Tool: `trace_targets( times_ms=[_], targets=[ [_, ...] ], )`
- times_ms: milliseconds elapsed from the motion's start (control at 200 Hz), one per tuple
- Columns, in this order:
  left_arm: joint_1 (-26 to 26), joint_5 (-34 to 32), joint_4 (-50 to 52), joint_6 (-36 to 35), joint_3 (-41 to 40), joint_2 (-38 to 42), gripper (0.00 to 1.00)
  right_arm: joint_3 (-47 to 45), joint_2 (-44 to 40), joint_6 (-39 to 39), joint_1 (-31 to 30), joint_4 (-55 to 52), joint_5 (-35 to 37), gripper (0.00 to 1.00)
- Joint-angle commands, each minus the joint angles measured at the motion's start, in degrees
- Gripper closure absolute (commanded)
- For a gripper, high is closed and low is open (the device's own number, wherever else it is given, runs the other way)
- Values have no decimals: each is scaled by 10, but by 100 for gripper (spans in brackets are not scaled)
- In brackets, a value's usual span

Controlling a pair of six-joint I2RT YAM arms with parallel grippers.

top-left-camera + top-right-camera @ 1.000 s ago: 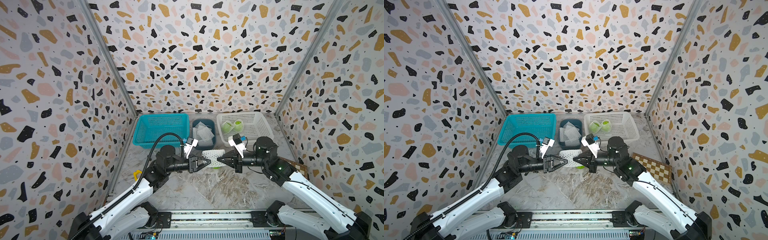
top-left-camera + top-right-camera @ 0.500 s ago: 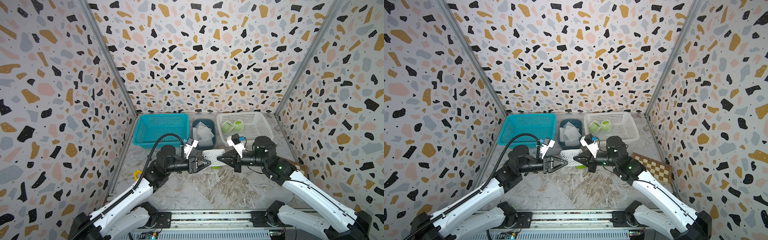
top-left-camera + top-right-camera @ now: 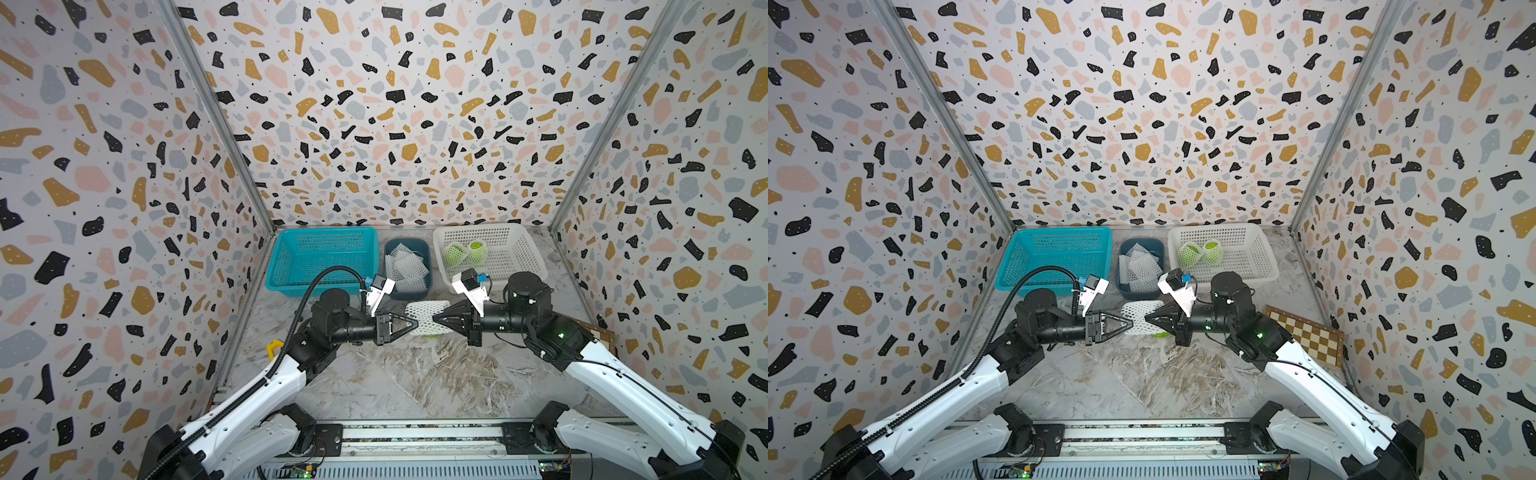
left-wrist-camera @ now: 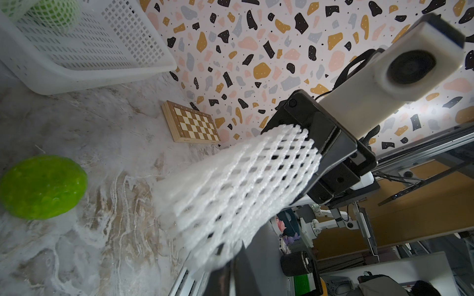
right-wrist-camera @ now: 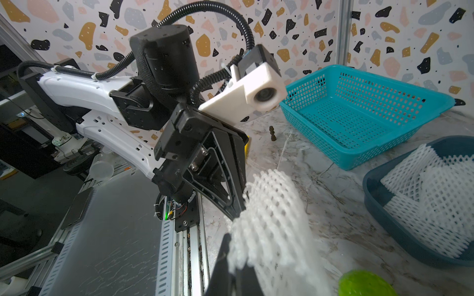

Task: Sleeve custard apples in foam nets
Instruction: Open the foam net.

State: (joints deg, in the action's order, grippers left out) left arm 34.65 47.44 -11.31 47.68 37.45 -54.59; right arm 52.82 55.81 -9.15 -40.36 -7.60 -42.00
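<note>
**A:** How did the pincers stand?

**B:** The left pincer (image 3: pixel 416 327) had its jaws together, pinched on one end of a foam net (image 3: pixel 427 318). The right pincer (image 3: pixel 434 319) faced it almost tip to tip and was clamped the same way on the other end. The white mesh hung between the two, lifted off the marbled tabletop (image 3: pixel 415 386).

**A:** And the fruit?

**B:** One bare custard apple (image 4: pixel 42 187) lay on the table just under the net, nearer the right pincer's tip. In both top views only a green sliver of it showed below the mesh.

**A:** What lay farther out?

**B:** Straight past the tips, toward the back wall, a dark blue tub (image 3: pixel 411 294) held the spare foam nets (image 3: pixel 405 266). Past the right pincer stood a white basket (image 3: pixel 523 249) with two netted custard apples (image 3: pixel 454 254) side by side in its near corner. Past the left pincer stood a teal basket (image 3: pixel 291 266). A wooden chessboard (image 3: pixel 1306 334) lay flat behind the right pincer's arm, by the side wall. A small yellow piece (image 3: pixel 274 348) sat by the left arm, near the opposite wall.
</note>
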Motion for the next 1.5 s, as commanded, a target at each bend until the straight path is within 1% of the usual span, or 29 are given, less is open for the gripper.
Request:
trace_targets(
  times_ms=[0,20,95,120,170,185,210,240,290,340,420,521,586,641,716,911,1026,1131,1206,1261,1387,1492],
  targets=[
    [-3,16,-49,11,7,-1,100,26,-3,2,-3,-1,-11,90],
    [-3,17,-54,13,5,0,100,27,-4,0,-4,-1,-10,85],
    [-4,13,-65,18,2,-1,100,21,-11,-9,-2,1,18,60],
    [-5,13,-70,20,1,-1,100,16,-17,-14,2,5,29,54],
    [-8,13,-84,20,-3,-2,100,5,-30,-27,15,14,48,45],
    [-10,13,-89,36,-4,-3,100,1,-35,-32,22,16,53,42],
    [-12,12,-98,41,-7,-2,100,-7,-44,-41,32,25,59,39],
    [-14,10,-103,44,-8,-2,100,-19,-54,-55,51,35,61,34],
    [-16,11,-111,47,-10,-3,100,-39,-72,-90,83,55,70,21],
    [-16,12,-119,51,-10,-4,100,-64,-86,-127,118,80,72,14],
    [-17,13,-134,57,-9,-6,100,-106,-92,-184,169,124,48,15],
    [-16,17,-159,70,-6,-8,100,-146,-68,-248,209,190,-12,21],
    [-16,20,-177,78,-1,-15,100,-177,-40,-295,211,259,-50,25],
    [-15,24,-198,87,2,-23,100,-212,-15,-351,208,356,-85,28],
    [-11,25,-226,97,8,-37,100,-240,18,-405,195,456,-102,30],
    [17,22,-295,104,33,-85,100,-224,67,-432,121,534,-93,31],
    [23,26,-344,117,47,-115,100,-219,91,-482,114,612,-110,31],
    [23,35,-381,129,54,-133,100,-212,100,-512,114,658,-124,32],
    [23,40,-378,124,56,-135,100,-212,102,-545,114,716,-140,33],
    [23,44,-376,120,54,-132,100,-209,99,-561,116,739,-146,34],
    [23,41,-348,99,43,-111,100,-204,81,-572,123,745,-154,34],
    [23,29,-323,76,31,-90,100,-197,77,-597,120,780,-167,34]
  ],
)
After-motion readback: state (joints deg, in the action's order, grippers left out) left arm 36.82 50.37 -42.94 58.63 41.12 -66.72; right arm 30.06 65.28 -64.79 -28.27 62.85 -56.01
